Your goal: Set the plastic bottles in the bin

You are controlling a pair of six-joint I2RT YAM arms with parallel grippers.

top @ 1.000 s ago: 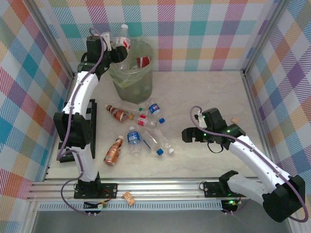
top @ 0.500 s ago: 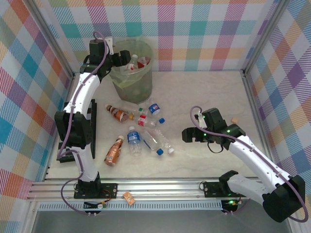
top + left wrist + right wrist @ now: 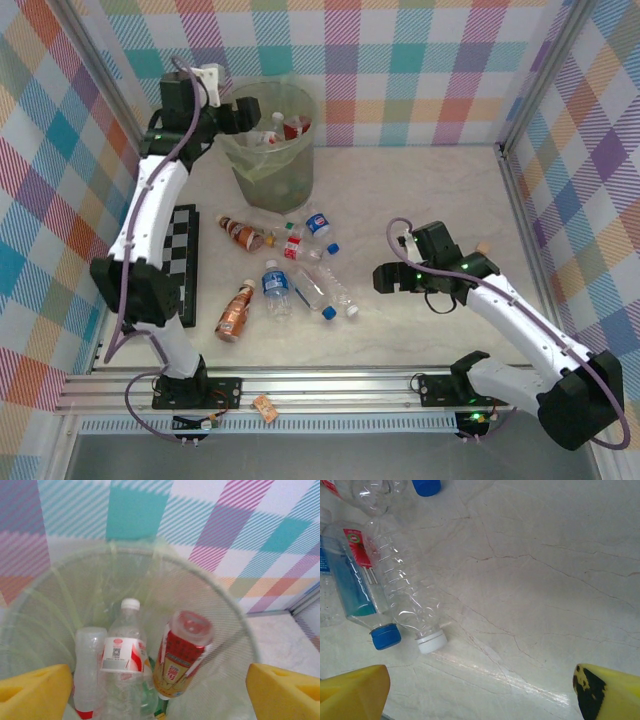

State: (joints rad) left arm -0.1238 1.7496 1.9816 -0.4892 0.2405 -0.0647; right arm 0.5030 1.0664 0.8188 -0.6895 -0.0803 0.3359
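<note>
Left fingers [image 3: 34, 690] are up at the bin [image 3: 227, 605], and look at that spread: one yellow pad in each bottom corner of the wrist view, wide apart, holding nothing. From above, that arm stretches to the far left corner of the surface [image 3: 420, 200], its tip right at the bin's left rim, below the checked wall.

Down inside the pale-green bin, a clear white-capped bottle [image 3: 125, 652] with a red-and-white label stands in the middle. A red-labelled bottle [image 3: 179, 657] leans just to its right. A clear bottle [image 3: 88, 672] sits against its left side, red cap down.

Plenty of plastic bottles lie on the surface, scattered on the near side of the bin. One brown bottle [image 3: 240, 233] is closest to the bin, with a blue-capped bottle [image 3: 318, 222] just to its right. Nearer the arm bases lie a second brown bottle [image 3: 233, 310] and a blue-labelled bottle [image 3: 275, 288]. A checkerboard [image 3: 186, 250] lies flat to their left.

Over on the right, the right fingers [image 3: 607, 692] hang low over the marble, pointed left at the scatter. They are wide open too, and empty. Their wrist camera catches a clear bottle with a white cap [image 3: 407, 590] on its side, pressed against a bottle with a blue cap [image 3: 355, 595], near the fingers but not touching them.
</note>
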